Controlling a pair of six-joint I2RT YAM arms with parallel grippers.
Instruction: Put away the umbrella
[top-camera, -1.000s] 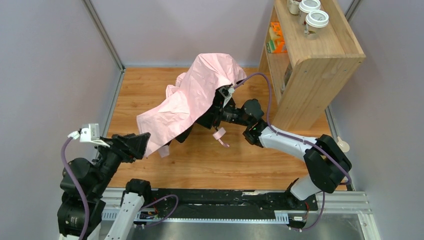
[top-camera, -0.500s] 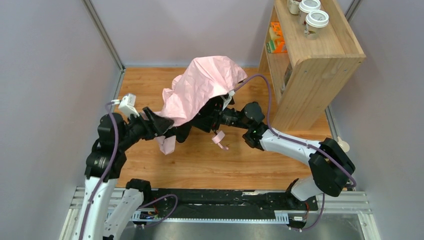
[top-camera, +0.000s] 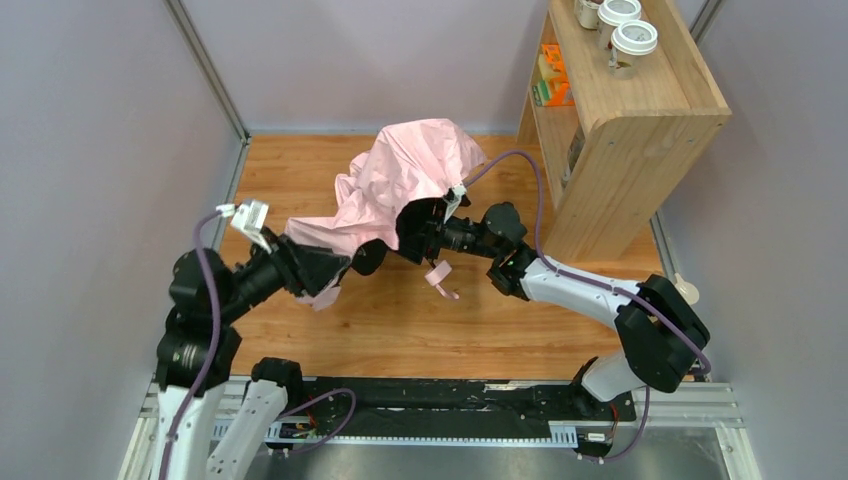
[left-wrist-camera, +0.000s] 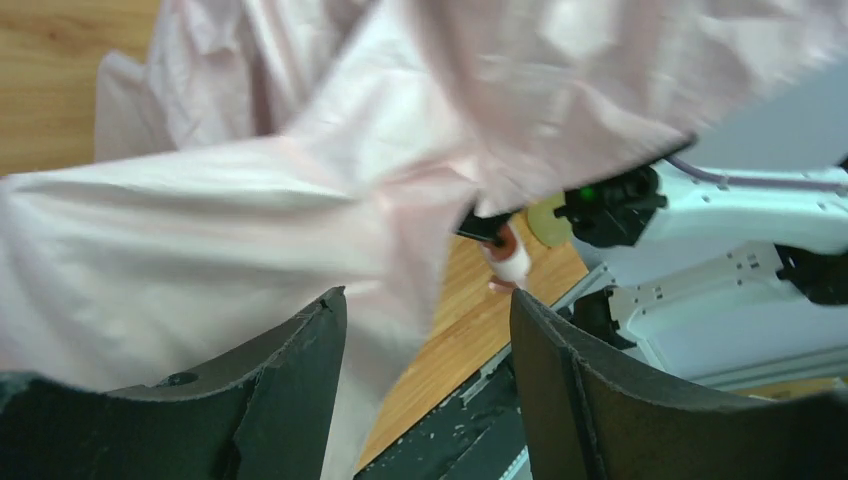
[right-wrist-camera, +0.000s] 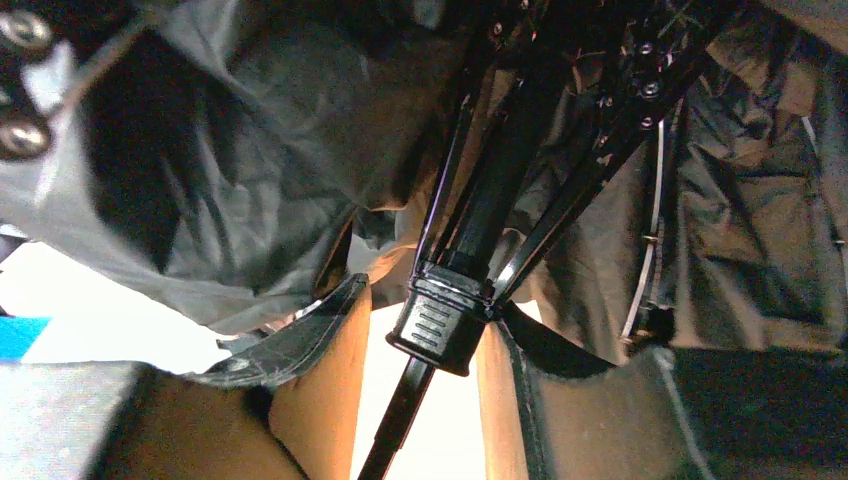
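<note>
- Left fingers (left-wrist-camera: 290, 370): apart, nothing pinched. A loose fold of the canopy (left-wrist-camera: 250, 230) lies behind one finger and hangs into the gap between them.
- Left arm sits at the near-left of the bench (top-camera: 450, 330), its tip touching the canopy's low left hem. This arm is nearer the slack cloth; the shaft lies well to its right.
- Right fingers (right-wrist-camera: 315, 400): closed on the umbrella (top-camera: 400, 180), one either side of the black ribbed collar (right-wrist-camera: 440, 320) on the shaft (right-wrist-camera: 500, 190). Ribs fan out just above the grip, with black lining all round.
- The umbrella is held off the bench over its middle, half collapsed and not yet folded. Pink handle (top-camera: 438, 274) with its loop dangles just below the right wrist.
- Long axis, as judged: the shaft runs from the handle at the near side up and away to the crown at the far side; the cloth trails leftward from it.
- Finding: the coming move turns on the left fingers gathering the cloth rightward toward the shaft while the right arm holds.
- Shelf (top-camera: 640, 130) stands at the far right, apart from the canopy.
</note>
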